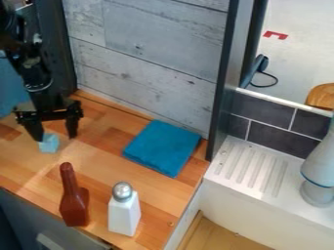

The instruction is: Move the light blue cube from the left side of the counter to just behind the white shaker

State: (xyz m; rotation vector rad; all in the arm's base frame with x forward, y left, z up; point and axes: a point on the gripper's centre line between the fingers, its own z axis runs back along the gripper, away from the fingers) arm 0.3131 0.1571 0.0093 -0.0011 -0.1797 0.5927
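Block (49,144), pale blue, cube-like, is positioned on brown wooden counter (98,166), just beside one fingertip of black two-finger gripper (56,138); fingers are spread open.

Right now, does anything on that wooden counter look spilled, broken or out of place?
Nothing stands out as odd. The brown bottle and white shaker stand upright, the blue cloth lies folded flat, and the small pale-blue block is at one tip of the open claw.
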